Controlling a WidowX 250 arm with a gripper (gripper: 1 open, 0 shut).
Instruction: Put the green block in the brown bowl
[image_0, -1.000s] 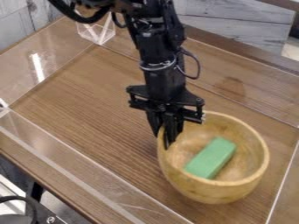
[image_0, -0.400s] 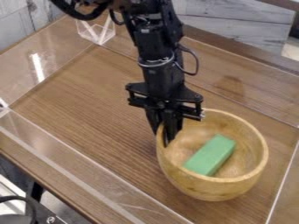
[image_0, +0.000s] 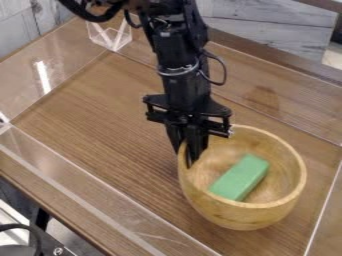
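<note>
Inside a wide, round, light-brown wooden bowl (image_0: 243, 213), a flat, matte green rectangular block (image_0: 241, 178) is lying at a slant across the bottom, one end pointing toward the far right rim and the other toward the near side. Just to its left, a black robot arm (image_0: 179, 60) is reaching down from the upper part of the picture, its dark claw (image_0: 194, 153) pointing steeply downward over the bowl's left rim. The claw's slim fingers (image_0: 199, 147) are pressing together on the wall of the bowl at its left rim, with the green block lying apart from them and free of any grip. The bowl is sitting toward the near right part of a brown wood-grain tabletop (image_0: 94, 110), which is reflecting pale light along its surface. A low clear plastic wall (image_0: 40, 155) is running around the edges of the table, catching glare on the left and along the front. A bundle of black cables is trailing off the arm's upper section near the top edge.
</note>
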